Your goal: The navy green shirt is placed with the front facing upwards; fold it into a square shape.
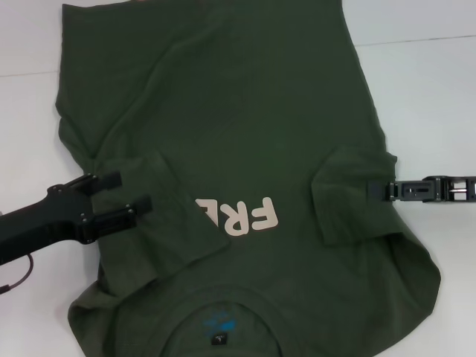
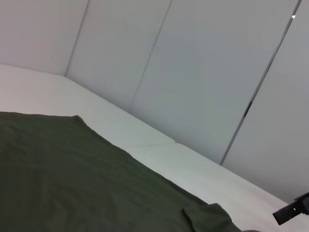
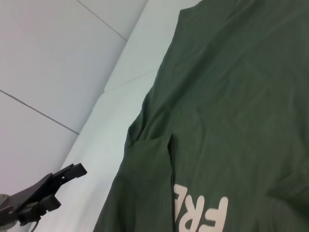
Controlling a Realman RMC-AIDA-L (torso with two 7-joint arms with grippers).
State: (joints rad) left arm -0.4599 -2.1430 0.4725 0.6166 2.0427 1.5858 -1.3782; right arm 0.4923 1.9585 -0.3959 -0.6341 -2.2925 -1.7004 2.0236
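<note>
On the white counter [image 1: 431,89] the shirt [image 1: 245,134] lay flat, front up, collar toward me, both sleeves folded in over the chest so only "FRE" showed. My left gripper [image 1: 128,198] sat with its fingers spread apart, holding nothing, tips over the folded left sleeve [image 1: 160,216]. My right gripper [image 1: 375,190] reached the edge of the folded right sleeve [image 1: 349,197]; I could not tell whether it was closed.
</note>
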